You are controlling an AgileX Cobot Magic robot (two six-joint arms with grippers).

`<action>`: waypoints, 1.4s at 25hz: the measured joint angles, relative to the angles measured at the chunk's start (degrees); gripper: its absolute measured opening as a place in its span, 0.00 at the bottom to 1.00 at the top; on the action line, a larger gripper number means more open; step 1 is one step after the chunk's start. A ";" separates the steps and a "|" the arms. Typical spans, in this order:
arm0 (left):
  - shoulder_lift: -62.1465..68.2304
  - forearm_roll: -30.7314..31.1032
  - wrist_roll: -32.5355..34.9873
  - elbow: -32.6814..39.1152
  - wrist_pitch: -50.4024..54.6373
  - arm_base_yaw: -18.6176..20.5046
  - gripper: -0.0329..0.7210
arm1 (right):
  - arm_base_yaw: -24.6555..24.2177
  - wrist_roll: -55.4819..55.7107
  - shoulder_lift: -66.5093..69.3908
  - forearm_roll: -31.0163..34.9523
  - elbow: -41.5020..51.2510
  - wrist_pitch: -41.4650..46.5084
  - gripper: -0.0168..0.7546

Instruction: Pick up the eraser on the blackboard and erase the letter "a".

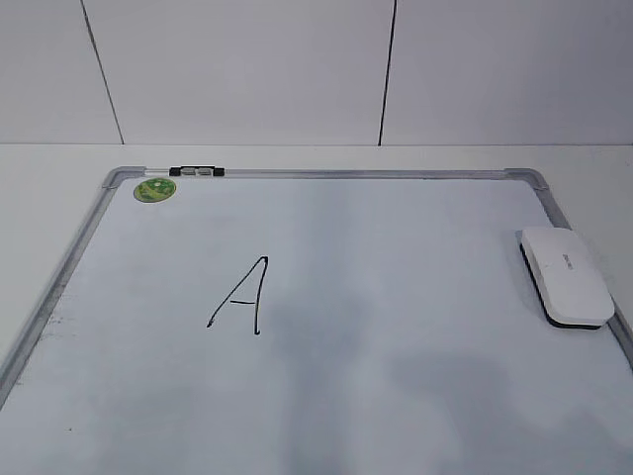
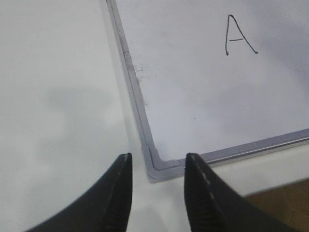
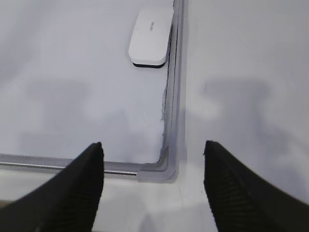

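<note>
eraser (image 3: 150,36) against blackboard (image 3: 72,72) frame

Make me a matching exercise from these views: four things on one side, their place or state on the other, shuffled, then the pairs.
Things:
1. eraser
2. green sticker
3. letter
4. right gripper

Places or states:
A. far left corner of the board
B. left of the board's middle
C. open, above the board's near right corner
D. lying by the board's right frame

Pairs: 1-D, 2-A, 3-B, 4-C

White table (image 1: 40,168), pale panelled wall (image 1: 247,69), dark seams
</note>
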 joint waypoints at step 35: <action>-2.46 0.97 0.23 1.91 -5.12 0.00 0.37 | 0.00 -0.19 -0.27 -0.64 2.01 -4.93 0.70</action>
